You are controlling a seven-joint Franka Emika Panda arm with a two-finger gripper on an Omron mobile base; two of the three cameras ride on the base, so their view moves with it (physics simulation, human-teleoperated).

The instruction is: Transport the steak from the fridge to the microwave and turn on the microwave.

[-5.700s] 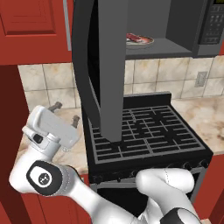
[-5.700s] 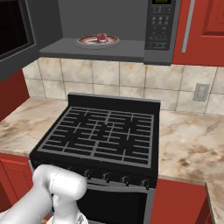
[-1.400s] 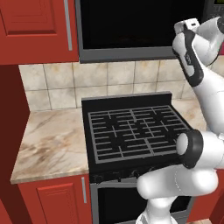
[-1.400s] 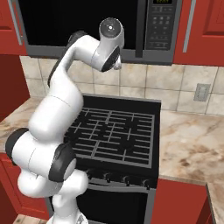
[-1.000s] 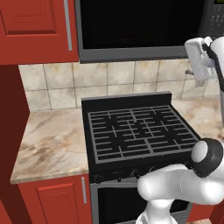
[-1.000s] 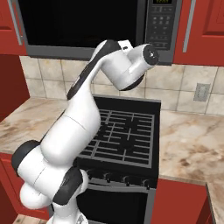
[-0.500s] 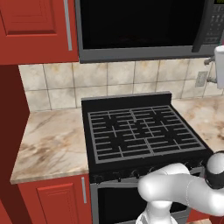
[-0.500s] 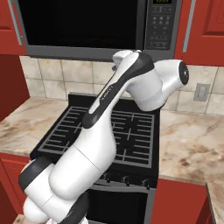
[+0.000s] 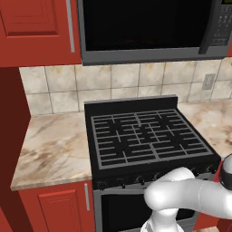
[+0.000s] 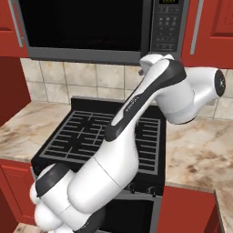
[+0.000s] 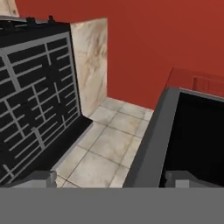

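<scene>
So your microwave [image 9: 145, 27] is shut right now, mounted up over the stove [image 9: 145, 138] with its dark glass door closed flat and the grey trim strip running along the bottom edge. The keypad [image 10: 166, 27] sits at the microwave's right end, just left of a red upper cabinet [image 10: 214, 32] with a long grey handle. You can't see the steak through that dark glass, so I can't tell you where it is from here. Your arm [image 10: 136, 118] comes up from the lower left of the right base view, bends at a big white elbow in front of the tiled backsplash [image 9: 113, 86], right under the microwave's right end, and the forearm heads off toward the right. In the hand view your gripper [image 11: 109, 179] has its two grey fingertips [image 11: 39, 178] poking up at the bottom, set far apart, so the hand is wide and there's nothing between them. That same view is rolled over: you get the black stove grate on the left, a strip of marble counter [image 11: 89, 61] along its edge, backsplash tiles in the middle, and the microwave's grey frame and dark glass on the right. In the left base view the marble counter left of the stove runs up to the red side panel.
</scene>
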